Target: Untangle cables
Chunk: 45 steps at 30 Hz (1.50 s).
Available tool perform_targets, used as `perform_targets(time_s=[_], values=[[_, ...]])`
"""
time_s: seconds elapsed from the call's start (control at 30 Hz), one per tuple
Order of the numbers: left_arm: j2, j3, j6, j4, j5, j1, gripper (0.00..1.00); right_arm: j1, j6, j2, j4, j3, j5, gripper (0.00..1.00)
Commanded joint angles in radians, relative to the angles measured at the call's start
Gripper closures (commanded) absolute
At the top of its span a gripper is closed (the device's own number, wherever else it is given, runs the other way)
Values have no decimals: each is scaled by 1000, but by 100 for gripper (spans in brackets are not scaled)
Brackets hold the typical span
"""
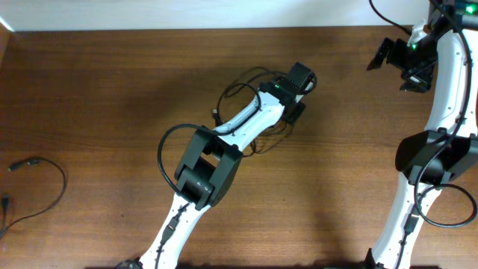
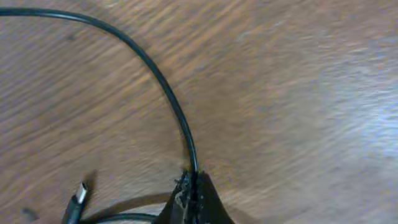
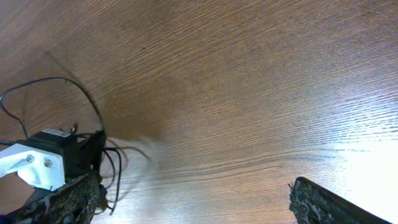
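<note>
Now | left fingers (image 2: 194,202) pinch thin glossy black cable (image 2: 168,93) | right fingers (image 3: 323,204) spread, empty

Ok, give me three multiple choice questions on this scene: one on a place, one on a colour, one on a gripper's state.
1. Where on the table does the separate cable lie?
A. by its left edge
B. under the right arm
C. at its top right corner

2. What colour is the plug tip near the left gripper, which is shut on a black cable?
A. red
B. silver
C. yellow

3. How is the right gripper?
A. shut on a cable
B. open and empty
C. shut on nothing

Answers: 1 A, it curls alone by that edge; 2 B, the left wrist view shows pale metal; 3 B, its jaws stand wide apart.
</note>
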Motion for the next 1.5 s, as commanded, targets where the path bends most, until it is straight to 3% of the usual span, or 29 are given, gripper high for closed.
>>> perform_targets(time_s=[0.0,0.2,0.3,0.5,0.63,0.7,0.87,0.93,1.13,1.3,1.47], values=[[-25,126,-2,-89,-127,32,100,2,-12,-50,-3,12,4,1],[-287,502,-3,-457,-122,220,100,50,-38,-50,-3,12,4,1],[-457,512,-3,-495,-72,277,100,121,-66,-50,-3,12,-54,1],[-513,512,-3,-530,-51,280,100,329,-112,-50,22,12,-351,1],[-513,512,-26,-526,-51,286,100,443,169,-50,240,12,-534,1],[-513,512,-47,-528,-27,287,100,483,390,-44,413,11,-562,1],[-513,511,-48,-528,8,287,100,573,624,17,639,11,-729,1],[-513,511,-48,-528,8,287,100,597,634,19,652,11,-731,1],[-513,511,-48,-539,8,303,100,628,523,19,570,-124,-733,21],[-513,511,-48,-538,7,304,100,629,507,19,655,-219,-690,49],[-584,560,-48,-528,8,368,100,555,290,19,382,-219,-378,51]])
